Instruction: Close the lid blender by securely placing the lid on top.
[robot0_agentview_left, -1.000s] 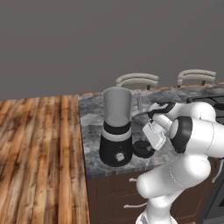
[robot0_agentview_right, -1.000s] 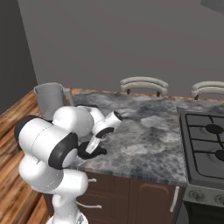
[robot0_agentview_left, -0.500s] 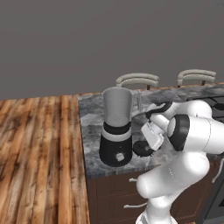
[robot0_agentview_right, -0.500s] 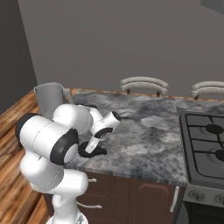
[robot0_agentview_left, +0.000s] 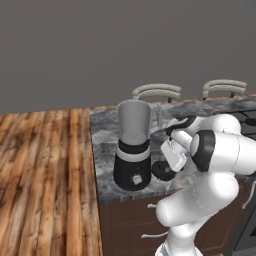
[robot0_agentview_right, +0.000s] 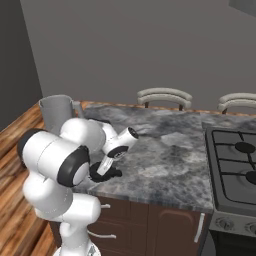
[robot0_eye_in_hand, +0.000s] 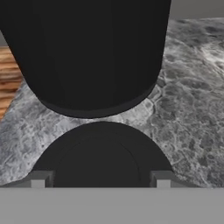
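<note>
The blender (robot0_agentview_left: 133, 150) stands near the counter's front left corner, its grey jar (robot0_agentview_right: 56, 113) open at the top on a rounded black base (robot0_eye_in_hand: 89, 57). The lid (robot0_agentview_left: 162, 171) is a round black disc lying flat on the counter just right of the base; it also shows as lid (robot0_agentview_right: 106, 174) and, in the hand view, as lid (robot0_eye_in_hand: 103, 155) close under the hand. My gripper (robot0_eye_in_hand: 99, 180) hangs low over it, open, with one fingertip over each side of the disc. From the base cameras the gripper (robot0_agentview_left: 165, 166) (robot0_agentview_right: 103, 169) is largely hidden by the hand.
The marble counter (robot0_agentview_right: 165, 150) runs right to a gas stove (robot0_agentview_right: 235, 165). Two chair backs (robot0_agentview_left: 156, 91) (robot0_agentview_left: 225, 87) rise behind it. The counter's front edge lies close to the lid, and wooden floor (robot0_agentview_left: 45, 170) spreads to the left.
The hand has shifted a little left toward the blender and lower over the lid. Blender and lid have not moved.
</note>
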